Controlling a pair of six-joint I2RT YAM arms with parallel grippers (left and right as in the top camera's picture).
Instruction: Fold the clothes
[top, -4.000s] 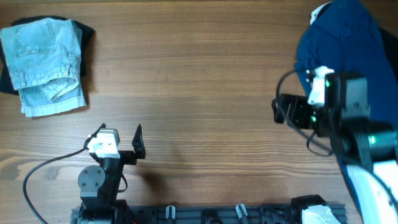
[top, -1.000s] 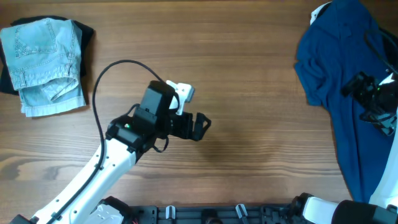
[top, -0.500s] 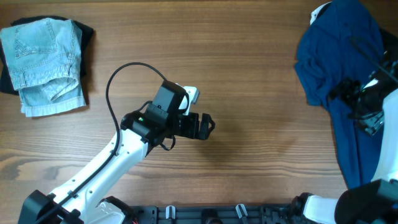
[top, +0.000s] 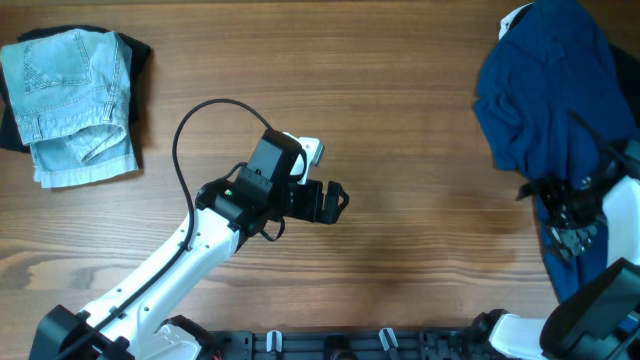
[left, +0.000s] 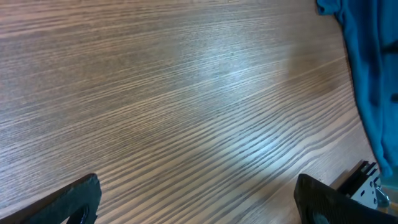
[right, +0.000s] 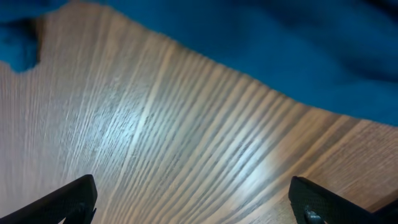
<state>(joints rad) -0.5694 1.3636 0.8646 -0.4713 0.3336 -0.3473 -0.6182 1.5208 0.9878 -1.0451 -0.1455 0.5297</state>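
We see both pairs of fingers spread wide, gripping nothing, the left gripper (left: 202, 208) over the middle of the table (top: 400, 100), the right gripper (right: 196, 208) at the edge of the crumpled blue shirt (top: 545, 90) far right, and folded denim (top: 75, 100) far left.

Bright, even overhead light; soft shadows, sheen on the wood.

From overhead the surface (top: 400, 100) is evenly lit and sharp, with only a faint, soft-edged shadow just below the left arm (top: 190, 255) and deeper shade in the folds of the shirt (top: 545, 90). Both wrist views catch pale streaks of glare along the wood grain, brightest about mid-frame, and the grain lines fan out toward the frame edges. In the right wrist view the shirt is a smooth blue blur, seemingly too close to be in focus, and its creases read nearly black.
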